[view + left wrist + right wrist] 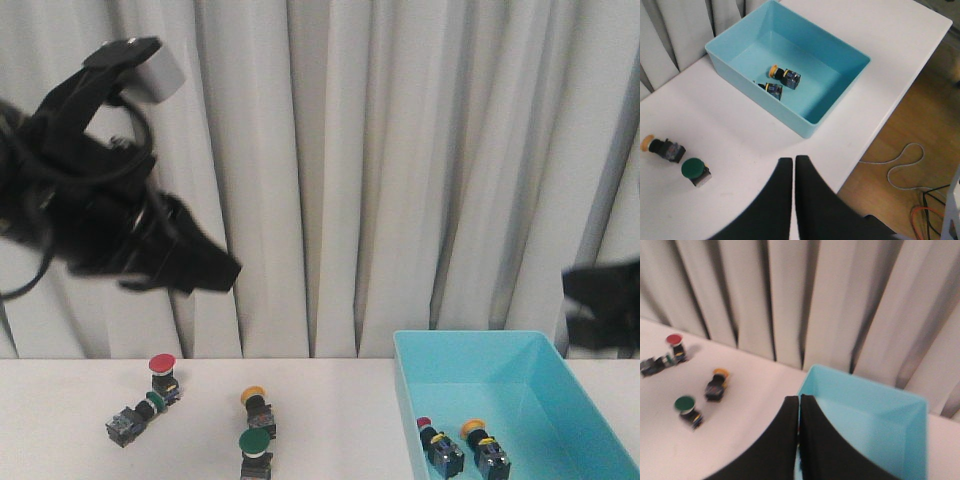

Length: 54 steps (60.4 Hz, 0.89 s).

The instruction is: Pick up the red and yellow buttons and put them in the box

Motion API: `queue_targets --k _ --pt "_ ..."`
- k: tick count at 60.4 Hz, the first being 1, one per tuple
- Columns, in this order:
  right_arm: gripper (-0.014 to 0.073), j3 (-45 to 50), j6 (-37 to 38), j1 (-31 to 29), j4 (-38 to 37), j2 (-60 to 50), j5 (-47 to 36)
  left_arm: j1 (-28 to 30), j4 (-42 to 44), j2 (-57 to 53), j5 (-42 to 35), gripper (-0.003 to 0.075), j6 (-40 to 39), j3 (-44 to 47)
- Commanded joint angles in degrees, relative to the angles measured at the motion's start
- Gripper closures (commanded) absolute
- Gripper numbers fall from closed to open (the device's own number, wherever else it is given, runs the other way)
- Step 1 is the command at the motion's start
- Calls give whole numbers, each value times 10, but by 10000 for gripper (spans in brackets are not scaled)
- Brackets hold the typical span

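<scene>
Box (805, 120) holding two buttons (780, 82) (hidden in right wrist view), floor cable (905, 167).

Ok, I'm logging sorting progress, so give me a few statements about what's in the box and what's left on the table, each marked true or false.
1. The turquoise box holds two buttons, one red-capped and one yellow-capped. True.
2. A red button stands on the table outside the box. True.
3. No yellow button is left on the table. False: a yellow button lies there, near a green button.
4. The left tool grips a button. False: its fingers are closed together with nothing between them.
5. The right tool is wide open. False: it is shut.
</scene>
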Motion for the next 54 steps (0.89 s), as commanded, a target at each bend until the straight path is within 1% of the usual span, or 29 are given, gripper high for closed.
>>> queue_targets --k 1,5,12,19,26,31,36,54 --pt "601 72 -51 -2 46 -70 -42 -3 -4 -58 -53 727 2 46" --pt "601 134 -61 -2 55 -106 -60 -3 7 -95 -87 727 3 112" --pt "601 217 -61 -2 58 -162 -59 -3 12 -165 -157 727 0 236" --pt "601 270 -61 -2 58 -205 -48 -3 12 -230 -239 727 -4 365" --pt "601 304 -61 -2 59 -232 -24 -3 12 -280 -306 727 -32 448" --pt "601 317 -61 -2 59 -239 -8 -3 12 -304 -325 727 -50 476" --pt "601 319 -61 -2 59 -240 10 -3 12 -320 -325 727 -52 489" --pt "601 319 -61 -2 59 -240 20 -3 12 -324 -312 727 -51 493"
